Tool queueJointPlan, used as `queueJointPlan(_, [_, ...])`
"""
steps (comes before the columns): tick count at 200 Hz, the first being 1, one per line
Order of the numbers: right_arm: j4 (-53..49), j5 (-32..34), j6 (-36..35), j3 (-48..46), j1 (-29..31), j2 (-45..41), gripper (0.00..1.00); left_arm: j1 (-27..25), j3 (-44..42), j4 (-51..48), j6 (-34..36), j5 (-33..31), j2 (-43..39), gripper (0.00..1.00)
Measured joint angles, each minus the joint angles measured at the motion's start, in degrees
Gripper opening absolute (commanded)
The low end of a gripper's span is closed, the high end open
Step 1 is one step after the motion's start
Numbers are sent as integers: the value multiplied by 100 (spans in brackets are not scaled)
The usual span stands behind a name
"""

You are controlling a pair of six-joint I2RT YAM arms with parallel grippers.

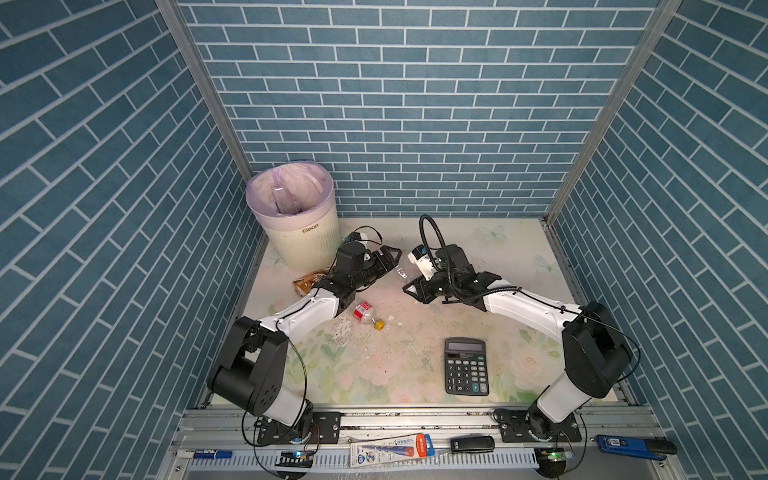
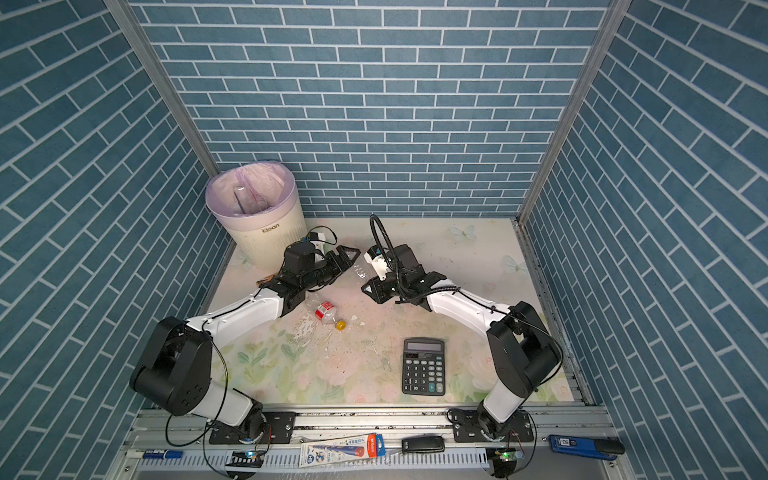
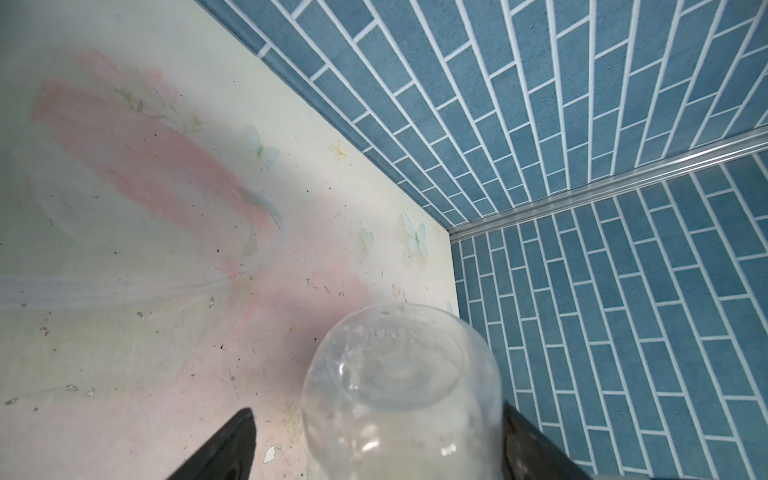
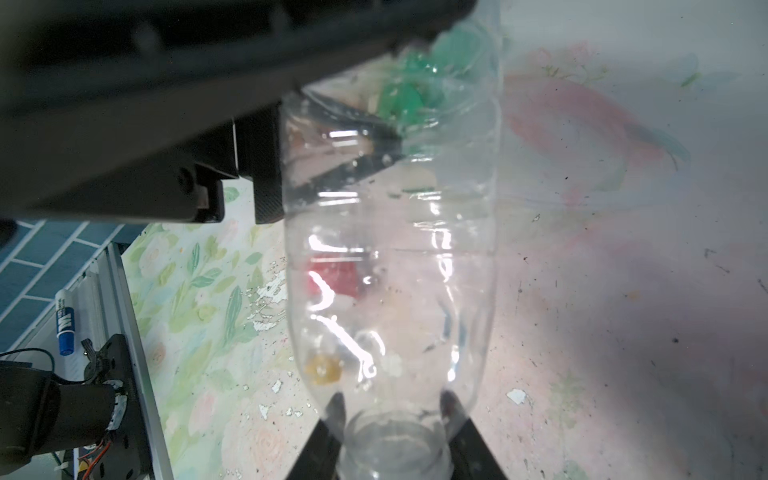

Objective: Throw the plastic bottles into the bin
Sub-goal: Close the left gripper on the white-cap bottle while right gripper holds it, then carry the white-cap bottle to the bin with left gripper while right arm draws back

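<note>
Tabletop (image 1: 511, 266): flat sheet with a pale floral print, matte, scuffed and flaking near the centre.

Bin (image 1: 300, 245): tall ribbed cream cylinder in the far-left corner, lined with a thin lilac bag. Binned bottle (image 1: 286, 199) inside, clear, leaning.

Calculator (image 1: 466, 365): black slab at near right, well apart from both grippers.

Left gripper (image 1: 392, 257): black fingers spread either side of the held bottle's rounded base. Gap on one side in the left wrist view, so not clamped.

Right gripper (image 1: 410, 287): pinched tight on the neck of the held bottle.

Held bottle (image 1: 401, 272): label-less, thin, glossy, dented wall. Spanning between the two grippers at mid-table, right of the bin and outside it.

Brown bottle (image 1: 307, 283): crumpled, lying by the bin's foot, half hidden under the left arm.

Red-labelled bottle (image 1: 365, 314): small, clear, yellow-capped, on its side just beside the left forearm.
</note>
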Motion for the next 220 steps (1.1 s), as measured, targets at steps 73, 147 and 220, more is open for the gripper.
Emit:
queueJointPlan(73, [33,-149,212,2,4,-52,37,-111,275,-358,116,-251,-90,57])
queueJointPlan(147, [-48,-378,328,7,4,-192,43,-343,319,-767,177,-728,-385,49])
queueJointPlan(220, [79,-562,455,7,4,-402,59,-402,326,-1484,317,-1082,-509,49])
